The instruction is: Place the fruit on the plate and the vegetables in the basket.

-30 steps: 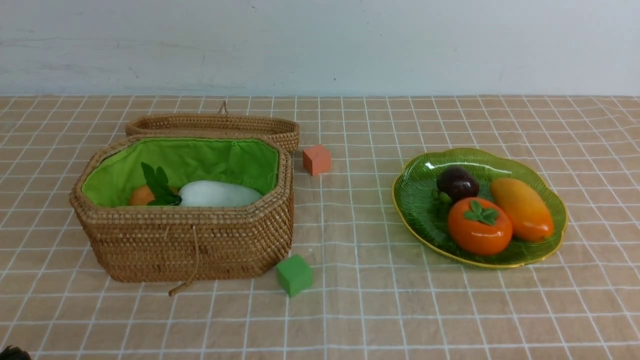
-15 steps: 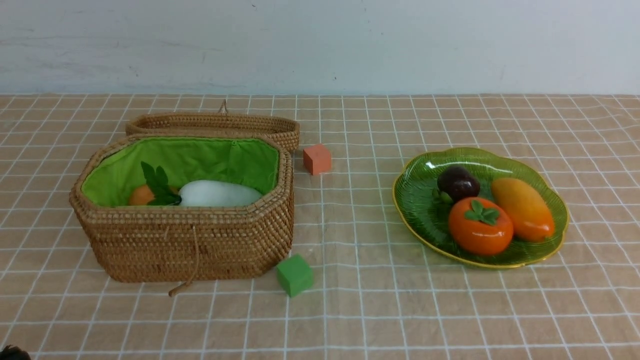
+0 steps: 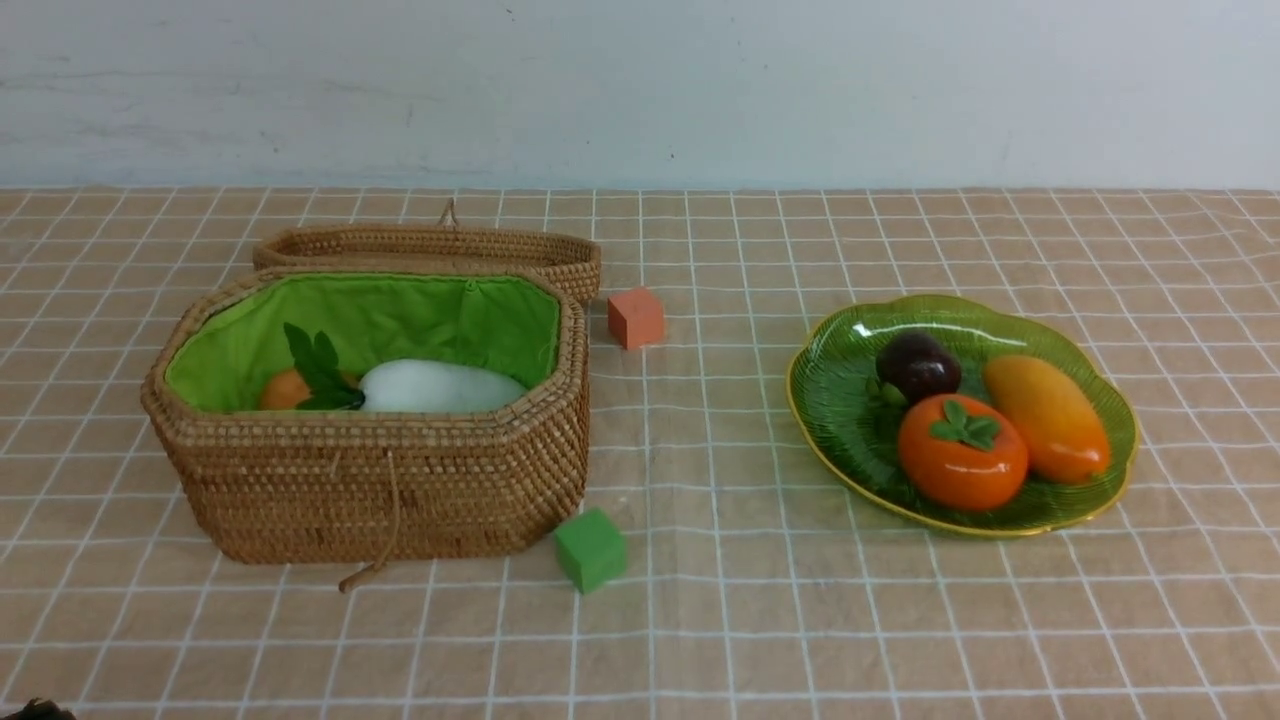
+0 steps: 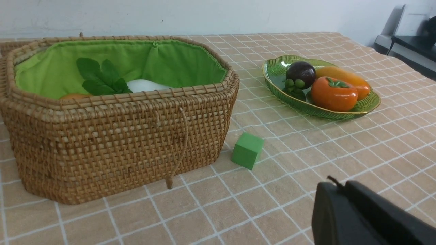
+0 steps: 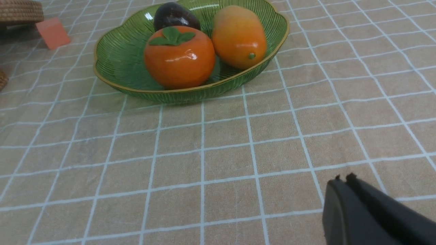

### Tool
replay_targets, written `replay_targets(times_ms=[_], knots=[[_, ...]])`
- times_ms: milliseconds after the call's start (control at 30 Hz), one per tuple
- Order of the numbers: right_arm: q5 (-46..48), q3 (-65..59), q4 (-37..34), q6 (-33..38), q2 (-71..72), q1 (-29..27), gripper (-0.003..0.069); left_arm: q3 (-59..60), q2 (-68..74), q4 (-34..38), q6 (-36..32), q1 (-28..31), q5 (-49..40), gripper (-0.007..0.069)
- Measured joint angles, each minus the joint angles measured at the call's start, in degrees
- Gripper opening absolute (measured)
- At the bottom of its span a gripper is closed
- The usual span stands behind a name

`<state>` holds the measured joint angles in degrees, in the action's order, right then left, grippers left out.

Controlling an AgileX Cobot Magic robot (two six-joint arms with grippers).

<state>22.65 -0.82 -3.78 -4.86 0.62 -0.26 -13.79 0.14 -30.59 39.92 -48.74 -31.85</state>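
Black jaws on the left gripper [image 4: 335, 185] and right gripper [image 5: 342, 180] are pressed together, holding nothing. Farther out — three fruits, persimmon [image 3: 962, 452], mangosteen [image 3: 917, 366] and mango [image 3: 1046, 417], lie on one plate [image 3: 835, 400] at right. Radish [image 3: 440, 386] and orange [image 3: 283, 390] show inside the basket [image 3: 380, 480] at left — two cubes nearby.

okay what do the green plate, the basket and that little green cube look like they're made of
Plate: looks like translucent green glass, ribbed, with a thin gold rim and bright highlights; clear plastic is possible.
Basket: woven wicker or rattan, matte brown, lined with bright green cloth.
Green cube: matte, no shine, probably foam or painted wood.
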Motion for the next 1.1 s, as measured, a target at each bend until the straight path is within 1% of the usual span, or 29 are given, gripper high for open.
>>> replay_targets(times_ms=[67,100,133,167,200,233,300,333,400,467,567,667,767,1100], knots=[[0.00,0.00,0.00,0.00,0.00,0.00,-0.0006,1.49,0.00,4.68,-2.12,5.39,5.27,0.0012],[0.00,0.00,0.00,0.00,0.00,0.00,-0.0005,2.89,0.00,8.49,-5.31,10.25,10.86,-0.0011],[0.00,0.00,0.00,0.00,0.00,0.00,-0.0004,4.44,0.00,12.49,-9.47,15.00,16.52,-0.0013],[0.00,0.00,0.00,0.00,0.00,0.00,-0.0003,4.73,0.00,13.25,-11.04,15.82,17.50,-0.0013],[0.00,0.00,0.00,0.00,0.00,0.00,-0.0003,6.70,0.00,18.32,-15.23,20.73,23.27,-0.0013],[0.00,0.00,0.00,0.00,0.00,0.00,-0.0002,7.80,0.00,21.17,-18.62,23.17,26.87,-0.0013],[0.00,0.00,0.00,0.00,0.00,0.00,0.0000,11.79,-0.14,30.59,-25.17,30.29,33.06,-0.0013],[0.00,0.00,0.00,0.00,0.00,0.00,0.0001,14.37,-0.58,36.43,-29.46,34.59,34.32,-0.0013],[0.00,0.00,0.00,0.00,0.00,0.00,0.0003,14.79,-0.65,37.74,-31.09,35.84,33.19,-0.0013],[0.00,0.00,0.00,0.00,0.00,0.00,0.0003,15.16,-0.65,38.47,-32.87,37.49,28.07,-0.0013],[0.00,0.00,0.00,0.00,0.00,0.08,0.0005,15.27,-0.65,36.79,-33.14,38.33,14.48,-0.0013],[0.00,0.00,0.00,0.00,0.00,0.08,0.0006,15.59,-0.65,36.13,-32.19,38.38,10.37,-0.0013],[0.00,0.00,0.00,0.00,0.00,0.08,0.0010,15.59,-0.65,36.07,-31.23,38.38,9.93,-0.0013],[-0.04,0.00,0.00,0.00,0.00,0.08,0.0016,15.59,-0.65,36.02,-31.16,38.38,9.99,-0.0013]])
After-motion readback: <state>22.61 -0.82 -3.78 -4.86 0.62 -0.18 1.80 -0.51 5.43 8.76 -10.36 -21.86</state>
